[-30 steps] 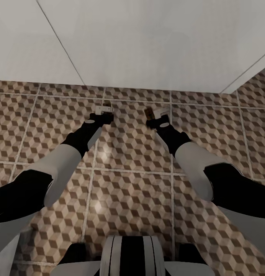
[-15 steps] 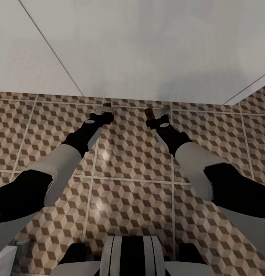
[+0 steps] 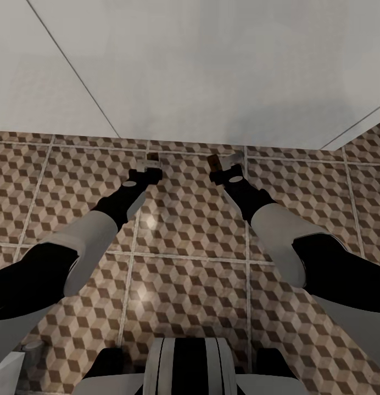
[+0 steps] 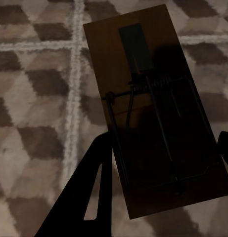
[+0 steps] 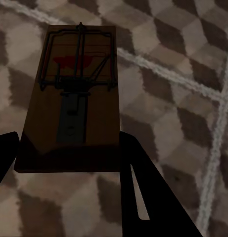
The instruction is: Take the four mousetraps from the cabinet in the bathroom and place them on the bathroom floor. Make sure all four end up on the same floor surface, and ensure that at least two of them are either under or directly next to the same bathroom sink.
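Cube-pattern floor (image 3: 190,230) fills the lower head view, with a big white flat surface (image 3: 212,66) above it, its underside or front face; could be the sink, can't tell for sure. Both arms reach forward and down to just short of that white edge, so the traps look meant to go on the tiles next to or under it.

Left gripper (image 3: 150,162) has a trap (image 4: 153,108) between its dark fingers (image 4: 89,197), which flank the board's near end on both sides; the grip looks closed on it, board low over the tiles, bait plate end pointing away from the wrist. Contact with the floor can't be told.

Right gripper (image 3: 223,163) likewise clamps a second trap (image 5: 71,98) by its near end, fingers (image 5: 143,192) either side, red-marked bar end away from the wrist. Held at one end so the boards can be laid flat and let go.

Judgement: placing step, two traps about to go down near each other.
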Robot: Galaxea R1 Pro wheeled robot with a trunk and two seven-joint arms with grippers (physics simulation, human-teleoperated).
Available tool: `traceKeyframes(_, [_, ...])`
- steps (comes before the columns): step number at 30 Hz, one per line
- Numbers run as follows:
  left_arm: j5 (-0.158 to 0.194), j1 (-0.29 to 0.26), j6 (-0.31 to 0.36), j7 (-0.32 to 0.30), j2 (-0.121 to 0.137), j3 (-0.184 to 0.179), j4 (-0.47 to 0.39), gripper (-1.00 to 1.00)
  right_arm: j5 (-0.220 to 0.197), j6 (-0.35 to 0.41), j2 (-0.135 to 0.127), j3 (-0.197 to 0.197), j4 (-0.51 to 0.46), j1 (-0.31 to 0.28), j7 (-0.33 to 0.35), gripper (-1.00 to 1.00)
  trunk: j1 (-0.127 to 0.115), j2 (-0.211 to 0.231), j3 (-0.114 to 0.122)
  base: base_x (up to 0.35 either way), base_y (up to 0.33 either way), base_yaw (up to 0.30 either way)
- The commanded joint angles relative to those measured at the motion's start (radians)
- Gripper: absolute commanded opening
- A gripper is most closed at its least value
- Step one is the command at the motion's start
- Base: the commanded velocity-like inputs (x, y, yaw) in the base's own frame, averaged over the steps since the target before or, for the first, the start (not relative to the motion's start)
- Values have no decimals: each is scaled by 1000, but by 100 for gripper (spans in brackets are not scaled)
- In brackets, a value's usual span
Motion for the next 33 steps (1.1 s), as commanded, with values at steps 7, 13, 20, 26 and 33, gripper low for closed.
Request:
traceKeyframes(7, [9,0,-8,8,-3,-9,6,-100,5,-27,0,6,8,0,-2,-100,0,0,0,0,0,0])
traceKeyframes(13, [9,0,-10,8,0,-9,6,-100,5,-42,0,6,27,0,-2,-100,0,0,0,0,0,0])
traceKeyframes(20, [9,0,-11,8,0,-9,23,-100,5,-70,0,6,56,0,0,-100,0,0,0,0,0,0])
traceKeyframes(26, [9,0,-11,8,-1,-9,41,-100,5,-102,0,5,85,0,0,-100,0,0,0,0,0,0])
traceKeyframes(33, [9,0,-62,8,-2,-9,75,-100,5,-114,0,5,95,0,1,-100,0,0,0,0,0,0])
